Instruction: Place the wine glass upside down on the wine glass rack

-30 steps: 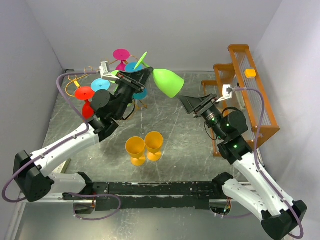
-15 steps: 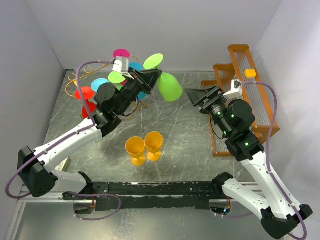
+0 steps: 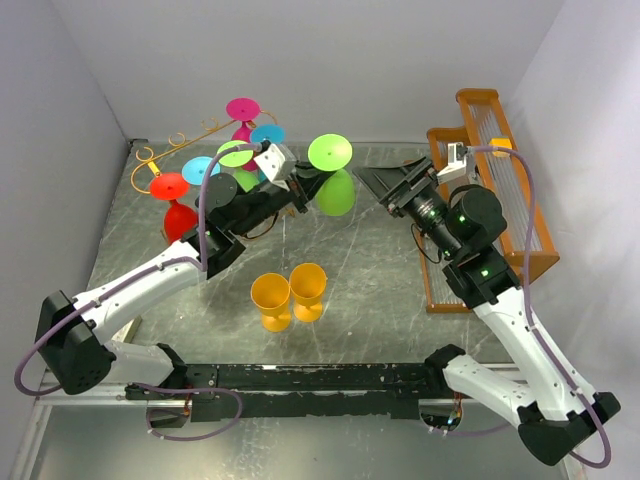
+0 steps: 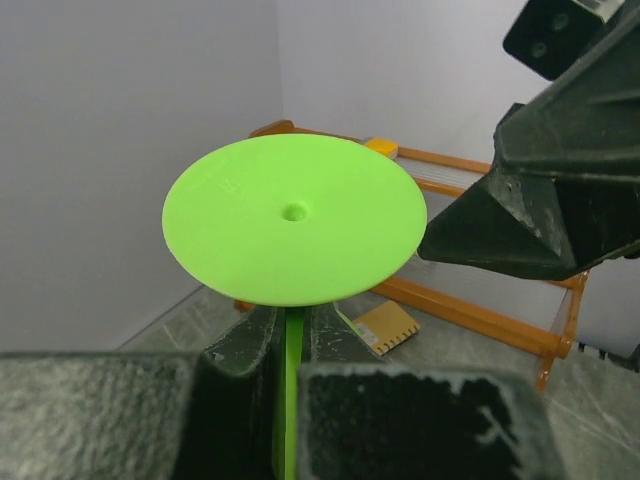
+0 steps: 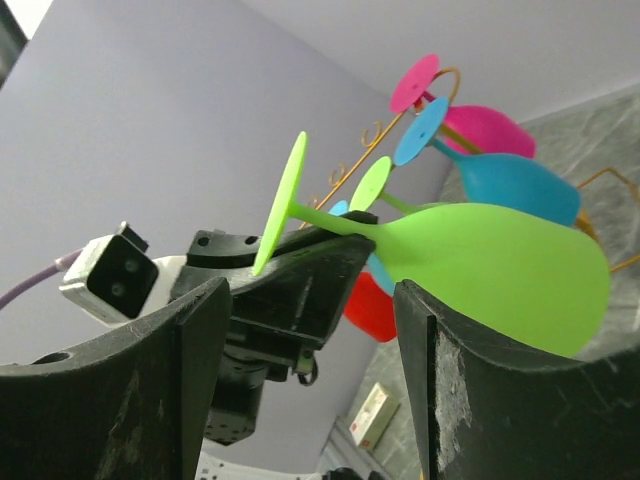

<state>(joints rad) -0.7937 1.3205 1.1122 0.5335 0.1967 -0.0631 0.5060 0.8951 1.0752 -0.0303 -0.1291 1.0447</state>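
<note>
You had the left gripper point(image 3: 308, 186) clamped shut on the stem of the lime green wine glass point(image 3: 337, 193). The foot was uppermost and the bowl hung below it, so it was already flipped. The glass sat in the air just right of the wine glass rack point(image 3: 197, 131), off its rails and not touching it. The right gripper point(image 3: 385, 185) stood wide open with nothing in it, on the far side of the glass from the rack, jaws facing the bowl. The rack already carried pink point(image 3: 243, 110), blue point(image 3: 200, 169), red point(image 3: 170, 186) and another green glass point(image 3: 236, 154), so free rail looked tight. My read: the step was handing the glass over to the right gripper. To do it well, you needed to keep the stem grip firm and bring the glass in between the right gripper's jaws. Then close the right gripper on the glass, without knocking the hung glasses. Release only once the right gripper held the glass. Best to keep the right gripper clear of the rack.
</note>
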